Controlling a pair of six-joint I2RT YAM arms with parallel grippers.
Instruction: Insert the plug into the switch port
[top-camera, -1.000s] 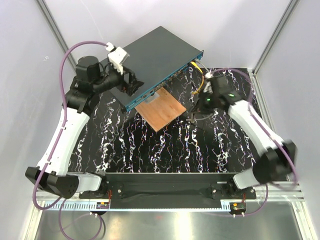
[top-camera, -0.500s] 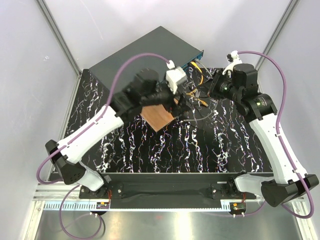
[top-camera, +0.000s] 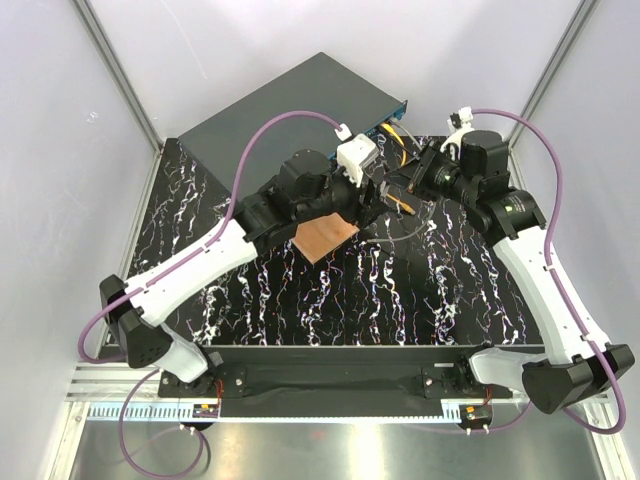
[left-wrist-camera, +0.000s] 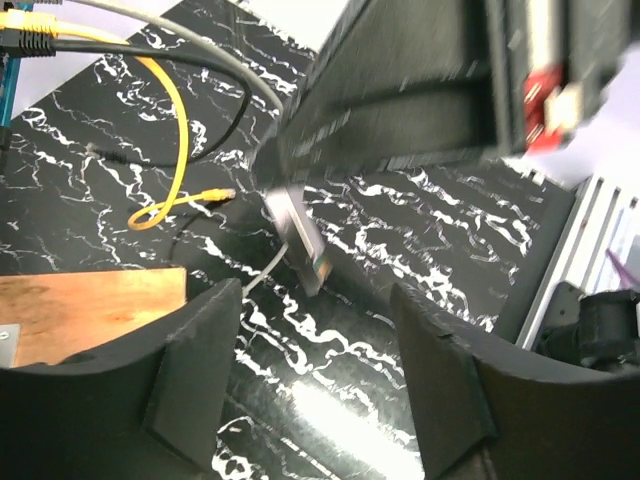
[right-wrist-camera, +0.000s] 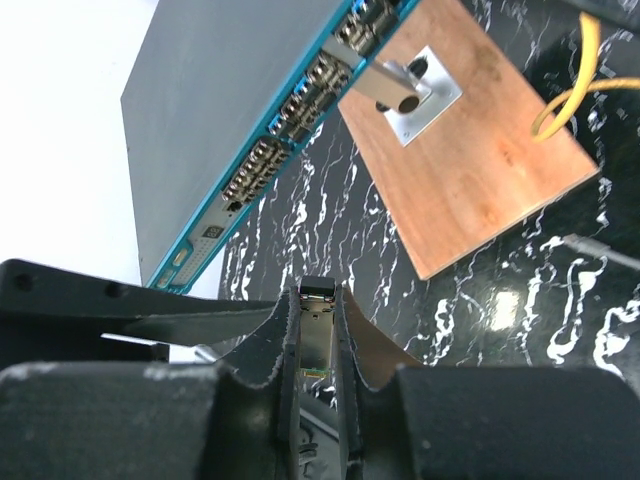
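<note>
The switch (top-camera: 290, 105), a flat dark grey-teal box, lies at the back; its blue socket face (right-wrist-camera: 290, 130) runs diagonally in the right wrist view. My right gripper (right-wrist-camera: 317, 295) is shut on the plug (right-wrist-camera: 317, 335), a slim metal module held above the table, right of the switch's face. In the top view the right gripper (top-camera: 400, 190) is near the switch's right end. My left gripper (top-camera: 375, 200) hovers just beside it, over the brown board. In the left wrist view the left gripper (left-wrist-camera: 315, 380) is open and empty, with the plug (left-wrist-camera: 300, 235) ahead of it.
A brown square board (right-wrist-camera: 470, 150) with a metal mount (right-wrist-camera: 405, 90) lies in front of the switch. Yellow cables (left-wrist-camera: 175, 150) and a grey cable (right-wrist-camera: 600, 250) loop on the black marbled table (top-camera: 330, 300) near the switch's right end. White walls enclose the cell.
My left arm swung from the switch's left end across to the middle, beside the right gripper. My right gripper rose higher above the table.
</note>
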